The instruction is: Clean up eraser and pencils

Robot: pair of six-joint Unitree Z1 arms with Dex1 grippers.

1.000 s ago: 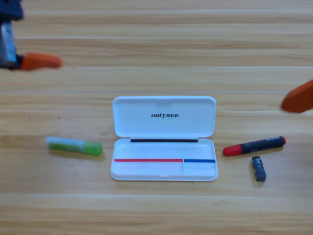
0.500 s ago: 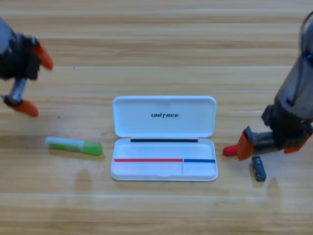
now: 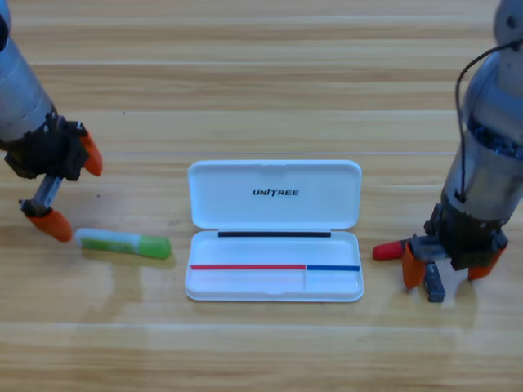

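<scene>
While both arms are low over the counter [image 3: 261,73], nothing lies yet in the white case [image 3: 274,278].

Right gripper [image 3: 445,269]: it stands over the eraser [image 3: 434,286], jaws spread to both sides of it; I think not closed yet, but the gripper hides part of it.

Red pencil [image 3: 388,250]: only the red cap shows, just right of the case, the barrel is under the gripper.

Left gripper [image 3: 69,192]: jaws wide open, the lower tip just beside the whitish end of the green pencil [image 3: 124,242], left of the case.

Handling: the eraser seems light, a little soft, easy to tip; take it across the short sides. The pencils are stiff, smooth and may roll; grip mid-barrel.
</scene>
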